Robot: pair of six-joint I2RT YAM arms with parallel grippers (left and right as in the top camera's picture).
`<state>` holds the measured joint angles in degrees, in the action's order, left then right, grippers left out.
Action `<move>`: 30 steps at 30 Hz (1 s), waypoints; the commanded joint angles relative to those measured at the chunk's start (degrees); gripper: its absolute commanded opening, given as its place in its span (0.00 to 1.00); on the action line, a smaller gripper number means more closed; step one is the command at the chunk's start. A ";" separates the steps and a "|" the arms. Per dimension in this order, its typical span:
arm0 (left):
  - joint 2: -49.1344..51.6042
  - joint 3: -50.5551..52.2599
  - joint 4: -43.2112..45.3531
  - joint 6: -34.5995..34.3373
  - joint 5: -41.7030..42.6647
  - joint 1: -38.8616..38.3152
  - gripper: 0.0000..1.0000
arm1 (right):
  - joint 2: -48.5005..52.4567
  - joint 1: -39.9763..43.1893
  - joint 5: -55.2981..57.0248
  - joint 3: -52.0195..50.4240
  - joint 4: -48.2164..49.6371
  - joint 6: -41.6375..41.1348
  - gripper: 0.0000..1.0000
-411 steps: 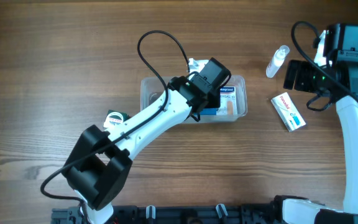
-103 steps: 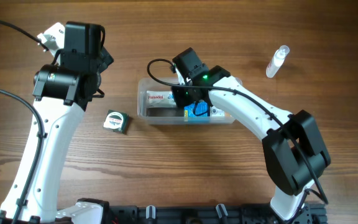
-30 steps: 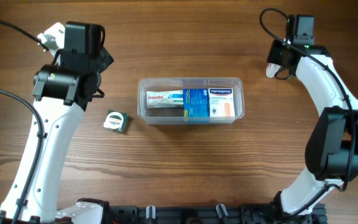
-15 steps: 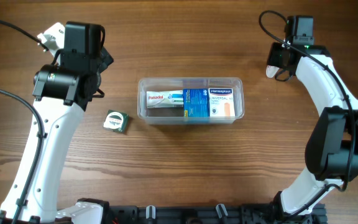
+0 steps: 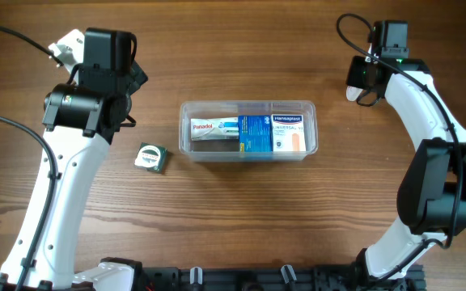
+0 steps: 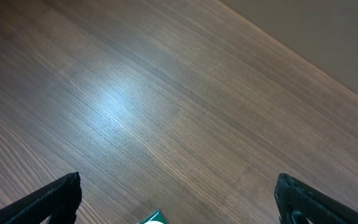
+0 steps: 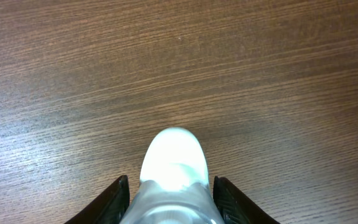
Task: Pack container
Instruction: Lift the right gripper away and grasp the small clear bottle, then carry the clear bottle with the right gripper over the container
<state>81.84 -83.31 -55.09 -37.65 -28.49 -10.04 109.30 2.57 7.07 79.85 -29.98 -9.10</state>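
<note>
The container, a clear tub, stands mid-table with a Panadol box, a blue box and a Hansaplast box lying side by side in it. At the far right a small clear spray bottle stands on the wood under my right gripper. In the right wrist view the bottle fills the gap of the right gripper, and both black fingers sit against its sides. My left gripper hangs wide open above bare wood at the far left, holding nothing.
A green tape measure lies left of the container; its corner shows at the bottom of the left wrist view. The left arm stretches along the table's left side. The right arm runs down the right edge.
The right gripper's fingers have drawn in around the spray bottle over the last second. Both arms, the container and the tape measure stay where they were.
</note>
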 commanded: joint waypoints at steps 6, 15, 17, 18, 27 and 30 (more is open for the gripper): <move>-0.20 -0.37 0.13 -0.11 -0.94 0.15 1.00 | 1.11 0.31 -1.09 0.28 -0.44 0.11 0.22; -0.20 -0.37 0.15 -0.11 -0.94 0.15 1.00 | -4.33 0.04 -0.85 0.81 -0.52 2.49 0.18; -0.20 -0.37 0.13 -0.11 -0.94 0.15 1.00 | -7.23 -0.79 -0.42 0.83 -0.74 5.07 0.16; -0.20 -0.37 0.13 -0.11 -0.94 0.15 1.00 | -8.90 -1.31 0.04 0.83 -1.22 6.16 0.15; -0.20 -0.37 0.13 -0.11 -0.94 0.15 1.00 | -24.22 -13.88 2.12 0.83 -7.69 8.11 0.13; -0.20 -0.37 0.13 -0.11 -0.92 0.15 1.00 | -28.30 -21.90 2.14 0.83 -9.22 10.97 0.12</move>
<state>81.84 -83.31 -55.09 -37.65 -28.49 -10.04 85.03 -13.08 8.64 79.85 -38.57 -1.30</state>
